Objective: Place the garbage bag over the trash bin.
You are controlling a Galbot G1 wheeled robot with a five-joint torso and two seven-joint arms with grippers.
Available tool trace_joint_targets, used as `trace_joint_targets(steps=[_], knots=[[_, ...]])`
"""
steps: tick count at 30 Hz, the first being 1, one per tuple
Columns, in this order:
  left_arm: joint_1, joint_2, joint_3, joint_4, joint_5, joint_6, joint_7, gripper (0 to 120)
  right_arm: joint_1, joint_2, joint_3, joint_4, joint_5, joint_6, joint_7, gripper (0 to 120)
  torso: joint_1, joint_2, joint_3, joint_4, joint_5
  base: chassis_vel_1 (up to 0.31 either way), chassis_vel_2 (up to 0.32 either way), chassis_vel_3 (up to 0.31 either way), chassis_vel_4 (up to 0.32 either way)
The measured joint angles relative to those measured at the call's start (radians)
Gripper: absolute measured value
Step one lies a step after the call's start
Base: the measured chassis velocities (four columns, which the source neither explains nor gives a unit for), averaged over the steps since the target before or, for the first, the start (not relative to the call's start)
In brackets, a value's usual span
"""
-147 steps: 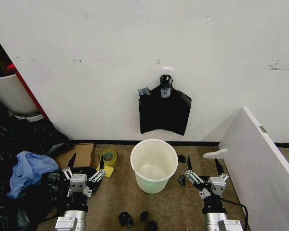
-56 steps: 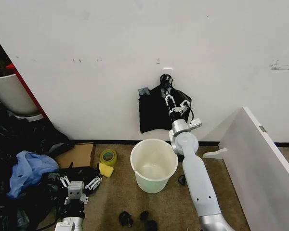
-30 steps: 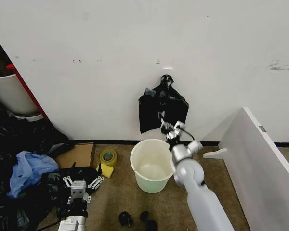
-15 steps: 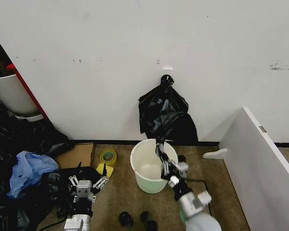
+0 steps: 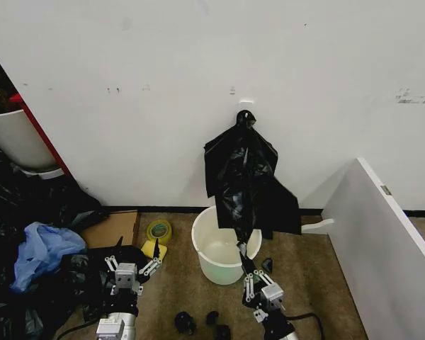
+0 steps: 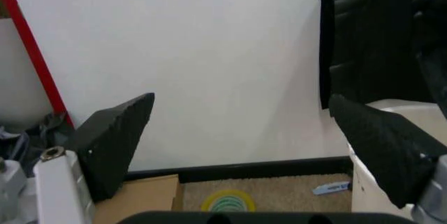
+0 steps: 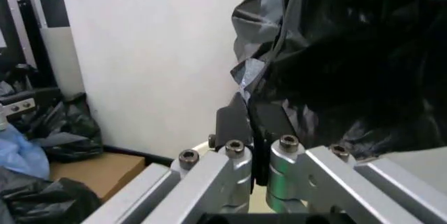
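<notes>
the main risk, as i judge it, is that the garbage bag (image 5: 244,180) is still caught at its knotted top on the wall hook at 12 o'clock while only a thin pinch of its lower edge is being pulled. thin film like this could stretch or tear at the hook, or slip out of the pinch and fall back against the wall. the film also hangs partly over the far rim of the trash bin (image 5: 225,244), so a pull could drag on that light bucket or tip it. and the bag's mouth is not open, so draping it as it hangs would leave it bunched on one side.

the right claw (image 5: 251,278) sits low, just at the 5 o'clock side of the bin on the floor, with its fingers together on a narrow tail of the bag; the right wrist view shows the dark pads (image 7: 246,124) pressed close with black film between them. the left claw (image 5: 132,263) waits at about 8 o'clock from the bin, near the yellow tape roll (image 5: 159,230), with its fingers spread apart and holding nothing.
</notes>
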State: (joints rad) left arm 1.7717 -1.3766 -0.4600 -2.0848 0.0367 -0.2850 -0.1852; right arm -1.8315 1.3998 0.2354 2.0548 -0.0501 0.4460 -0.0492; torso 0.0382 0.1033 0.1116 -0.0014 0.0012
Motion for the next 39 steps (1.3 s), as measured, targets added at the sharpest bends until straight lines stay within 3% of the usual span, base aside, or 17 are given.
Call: trace_joint_targets(steps=[6, 11, 13, 16, 19, 21, 24, 25, 29, 33, 34, 39], knots=[[-0.01, 0.016, 0.021, -0.006, -0.031, 0.015, 0.0, 99, -0.005, 0.012, 0.0, -0.002, -0.06, 0.005, 0.026, 0, 0.0, 0.0, 0.0, 0.0, -0.0005, 0.0, 0.0, 0.0, 0.0], [-0.061, 0.078, 0.059, -0.035, -0.087, 0.066, 0.01, 99, 0.033, 0.019, -0.015, 0.001, -0.009, -0.059, 0.037, 0, 0.0, 0.0, 0.0, -0.0014, 0.0015, 0.0, 0.0, 0.0, 0.0], [-0.124, 0.135, 0.083, -0.059, -0.139, 0.108, 0.021, 99, 0.087, 0.023, -0.028, 0.007, 0.031, -0.107, 0.041, 0, 0.0, 0.0, 0.0, -0.0012, 0.0008, 0.0, 0.0, 0.0, 0.0], [-0.215, 0.231, 0.112, -0.086, -0.228, 0.154, 0.036, 99, 0.174, 0.016, -0.015, -0.017, 0.042, -0.141, 0.041, 0, 0.0, 0.0, 0.0, -0.0011, 0.0048, 0.0, 0.0, 0.0, 0.0], [-0.242, 0.276, 0.118, -0.1, -0.265, 0.17, 0.046, 99, 0.217, 0.0, -0.011, -0.029, 0.044, -0.152, 0.041, 0, 0.0, 0.0, 0.0, -0.0015, 0.0037, 0.0, 0.0, 0.0, 0.0], [-0.276, 0.357, 0.128, -0.13, -0.33, 0.198, 0.066, 99, 0.301, -0.049, -0.01, -0.066, 0.039, -0.162, 0.039, 0, 0.0, 0.0, 0.0, 0.0, 0.0028, 0.0, 0.0, 0.0, 0.0], [-0.381, 0.44, 0.183, -0.138, -0.409, 0.247, 0.073, 99, 0.325, -0.082, -0.002, -0.096, 0.003, -0.153, 0.032, 0, 0.0, 0.0, 0.0, -0.0004, 0.0022, 0.0, 0.0, 0.0, 0.0], [-0.381, 0.44, 0.183, -0.138, -0.409, 0.247, 0.073, 99, 0.325, -0.082, -0.002, -0.096, 0.003, -0.153, 0.032, 0, 0.0, 0.0, 0.0, -0.0004, 0.0022, 0.0, 0.0, 0.0, 0.0], [-0.569, 0.51, 0.298, -0.125, -0.531, 0.319, 0.055, 98, 0.33, -0.091, 0.019, -0.119, -0.053, -0.127, 0.028, 0, 0.0, 0.0, 0.0, -0.0006, 0.0018, 0.0, 0.0, 0.0, 0.0], [-0.854, 0.567, 0.472, -0.099, -0.72, 0.412, 0.023, 97, 0.329, -0.083, 0.037, -0.126, -0.077, -0.107, 0.028, 0, 0.0, 0.0, 0.0, -0.0008, 0.0019, 0.0, 0.0, 0.0, 0.0], [-0.854, 0.567, 0.472, -0.099, -0.72, 0.412, 0.023, 97, 0.329, -0.083, 0.037, -0.126, -0.077, -0.107, 0.028, 0, 0.0, 0.0, 0.0, -0.0008, 0.0019, 0.0, 0.0, 0.0, 0.0], [-1.122, 0.569, 0.663, -0.029, -0.826, 0.526, -0.031, 95, 0.321, -0.065, 0.044, -0.137, -0.087, -0.09, 0.039, 0, 0.0, 0.0, 0.0, -0.0007, 0.0015, 0.0, 0.0, 0.0, 0.0]])
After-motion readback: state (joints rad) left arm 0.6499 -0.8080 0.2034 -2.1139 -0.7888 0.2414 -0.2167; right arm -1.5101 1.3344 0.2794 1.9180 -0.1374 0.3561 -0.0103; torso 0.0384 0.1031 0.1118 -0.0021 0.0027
